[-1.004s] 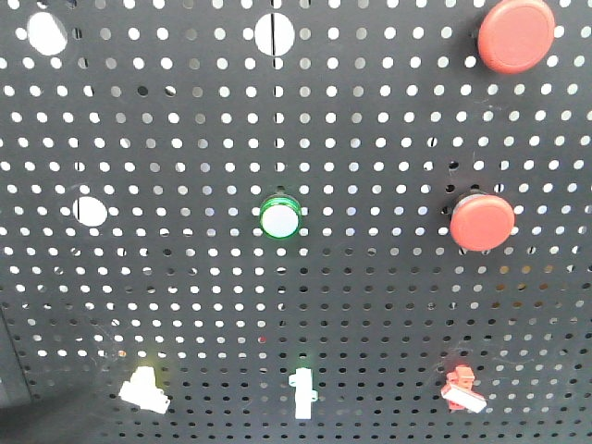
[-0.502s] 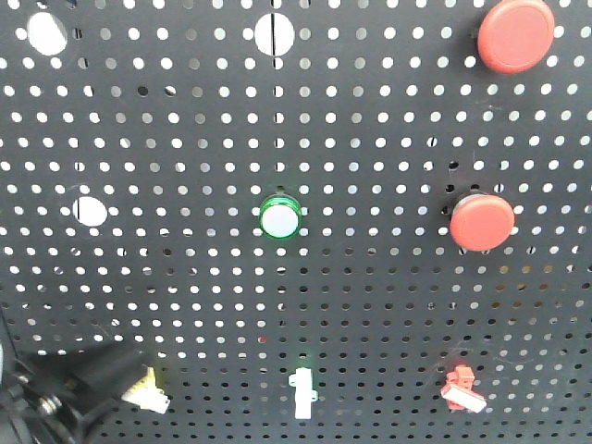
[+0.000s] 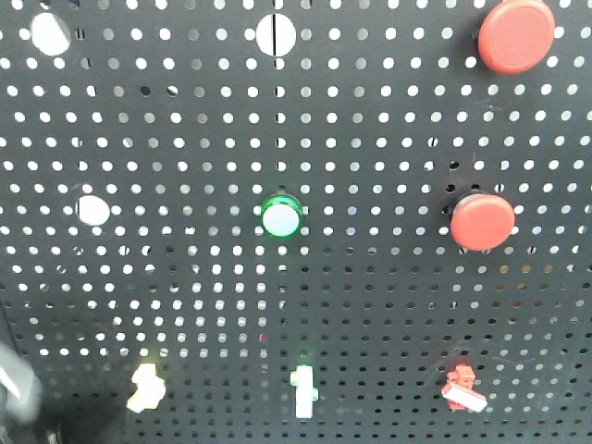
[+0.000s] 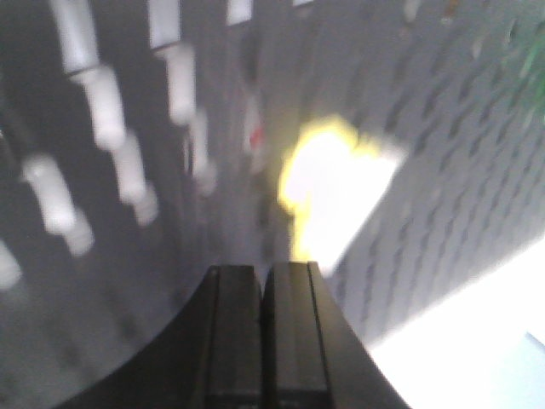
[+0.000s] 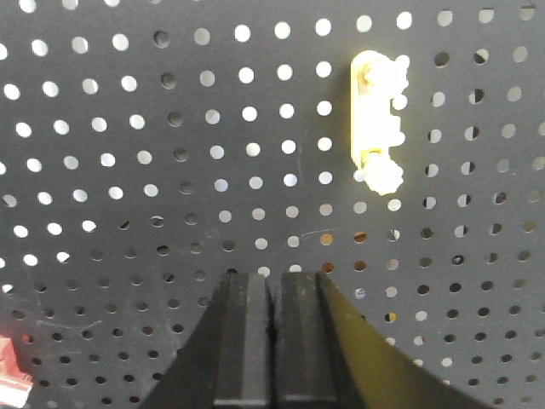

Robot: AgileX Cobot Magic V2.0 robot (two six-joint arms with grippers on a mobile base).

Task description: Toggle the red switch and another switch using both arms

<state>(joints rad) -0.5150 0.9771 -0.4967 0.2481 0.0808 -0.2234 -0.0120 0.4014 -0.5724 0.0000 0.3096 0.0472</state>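
Left hand (image 4: 264,277): fingers pressed together, holding nothing, with a blurred pale yellow switch (image 4: 336,192) just ahead on the black perforated panel (image 4: 443,128). Right hand (image 5: 272,281): also pressed together, below-left of a white toggle switch (image 5: 375,119). Small red toggle switch with white-tipped lever (image 3: 461,388): lower right of front view, untouched.

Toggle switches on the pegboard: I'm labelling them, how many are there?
4, one near the right hand and three along the bottom row: pale toggle switch left, white toggle switch middle, small red toggle switch right. More may lie below the frame.
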